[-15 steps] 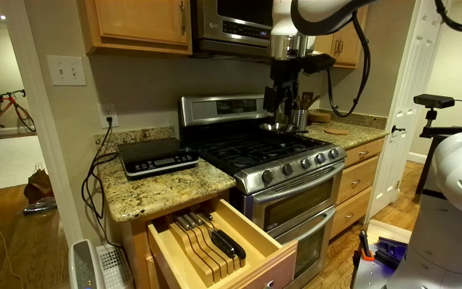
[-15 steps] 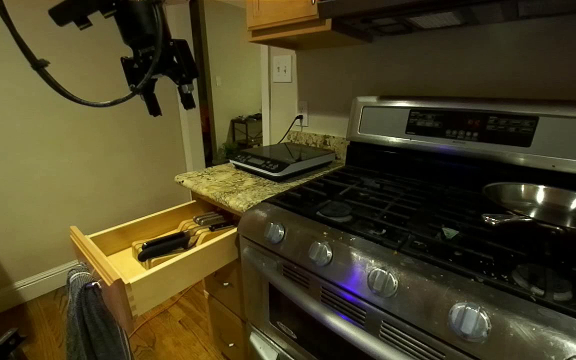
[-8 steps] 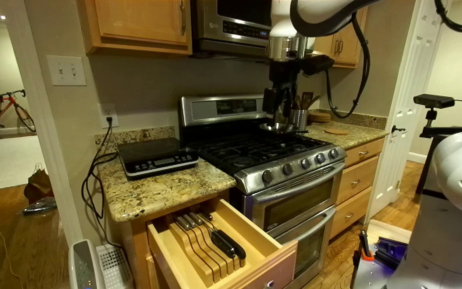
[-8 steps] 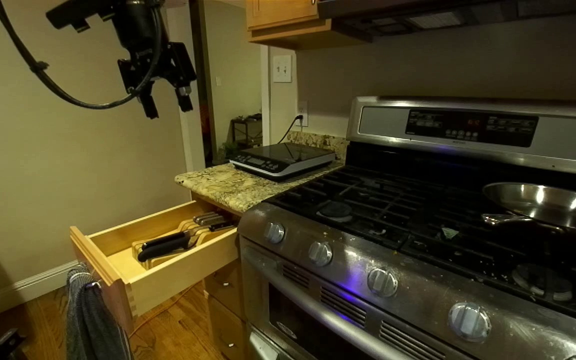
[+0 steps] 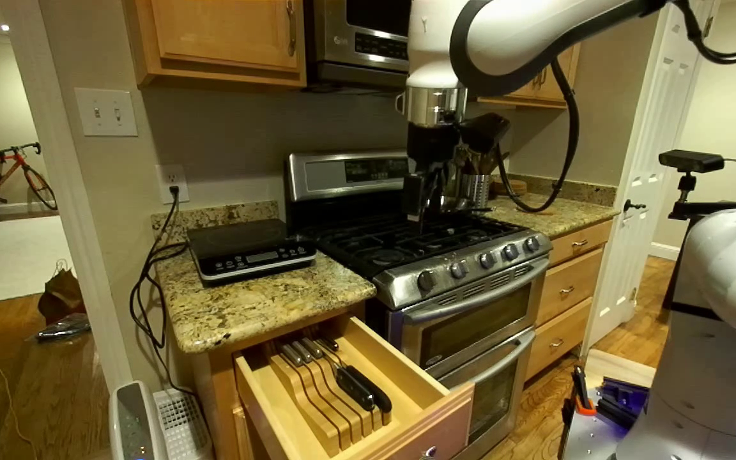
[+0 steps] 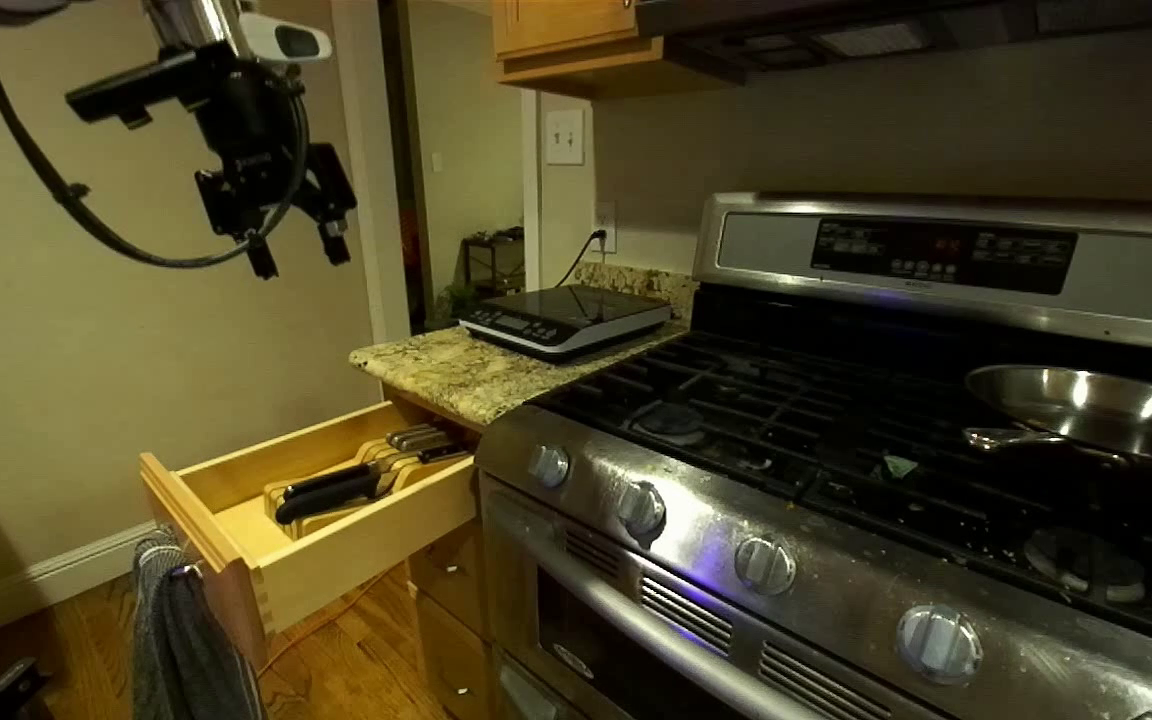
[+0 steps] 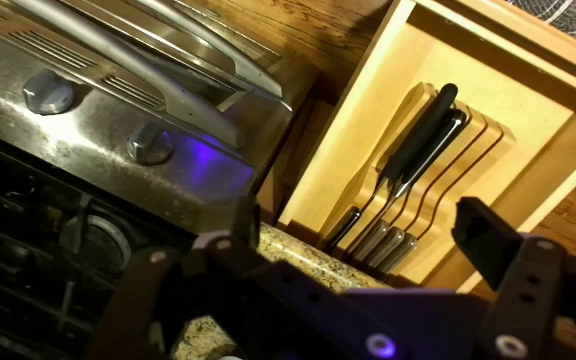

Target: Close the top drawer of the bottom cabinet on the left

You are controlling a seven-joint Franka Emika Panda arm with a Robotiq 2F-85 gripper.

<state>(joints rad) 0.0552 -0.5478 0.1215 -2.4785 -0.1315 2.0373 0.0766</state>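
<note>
The wooden drawer stands pulled out under the granite counter; its front panel (image 5: 441, 418) and side wall (image 6: 366, 540) show in the exterior views. Its side wall (image 7: 353, 135) also shows in the wrist view. A wooden knife block (image 5: 317, 396) with several knives lies inside it. A dark towel (image 6: 186, 640) hangs on the drawer front. My gripper (image 6: 300, 258) is open and empty, in the air above the level of the drawer and touching nothing. Its fingers are wide apart in the wrist view (image 7: 358, 215). It also shows in an exterior view (image 5: 427, 214), in front of the stove.
The stove (image 5: 464, 268) with knobs and oven handles stands beside the drawer. The granite counter (image 5: 266, 306) juts over the drawer and holds a black cooktop (image 5: 250, 252). A pan (image 6: 1106, 405) sits on the stove. A white appliance (image 5: 141, 421) stands on the floor.
My gripper has moved down and somewhat to the left in both exterior views, mostly in the last half second. It stays open. The drawer has not moved.
</note>
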